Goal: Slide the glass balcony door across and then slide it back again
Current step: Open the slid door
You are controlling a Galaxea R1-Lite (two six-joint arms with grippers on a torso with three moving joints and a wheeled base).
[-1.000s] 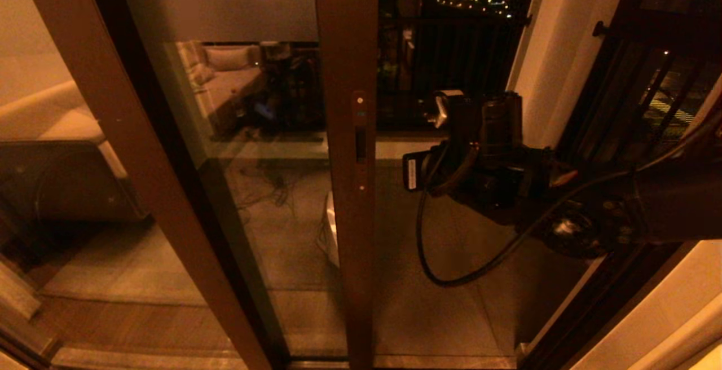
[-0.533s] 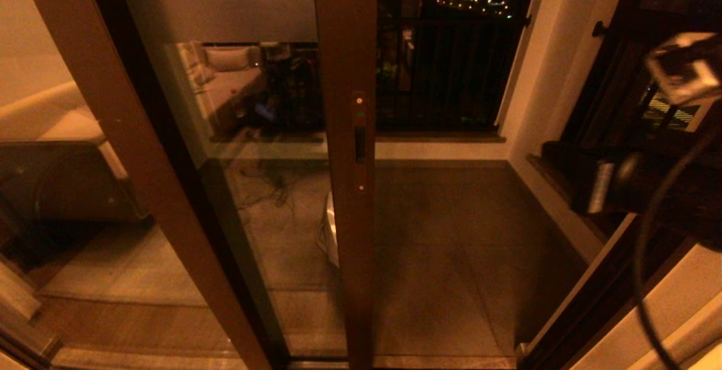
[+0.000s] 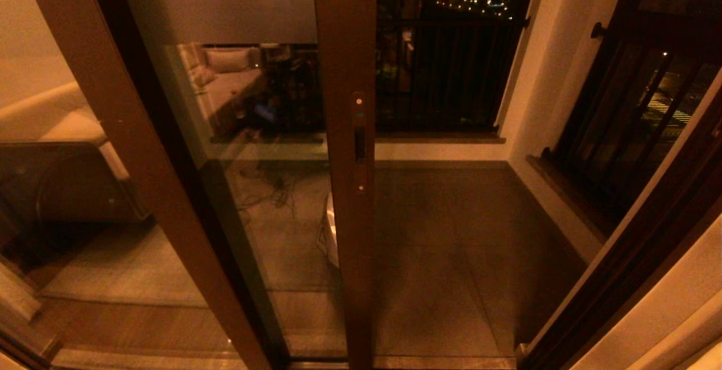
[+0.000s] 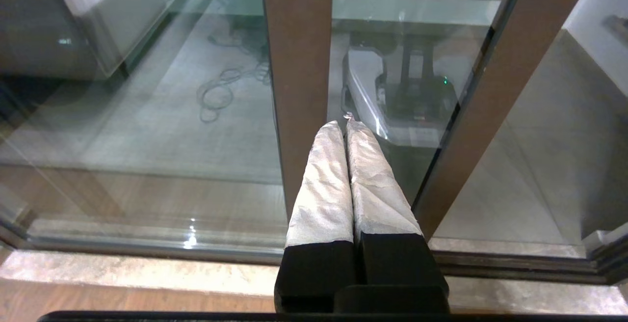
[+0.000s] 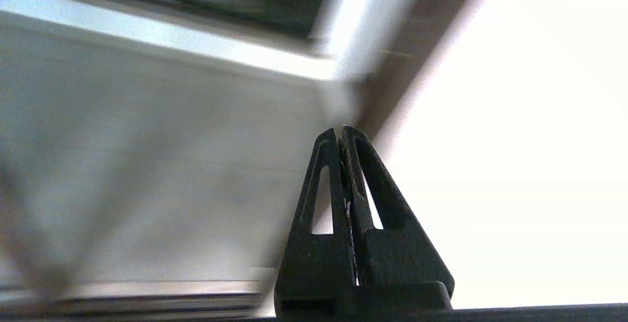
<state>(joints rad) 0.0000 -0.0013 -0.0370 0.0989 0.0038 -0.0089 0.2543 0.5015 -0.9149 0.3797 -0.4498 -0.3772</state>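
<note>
Glass balcony door is seen left of centre in the head view, its brown stile beside the open gap. Left wrist view: left gripper pressed together, low before the door. Right wrist view: right gripper pressed together, empty.

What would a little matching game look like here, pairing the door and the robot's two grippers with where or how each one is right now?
Things:
1. glass balcony door
2. left gripper
3. right gripper
4. balcony railing

States:
A. dark bars, outside, beyond the open gap
B. shut, white-wrapped fingers, low before the door's brown frame
C. shut, bare black fingers, holding nothing, not in the head view
D. standing part-way across, gap to its right

Pairs: 1-D, 2-B, 3-C, 4-A
</note>
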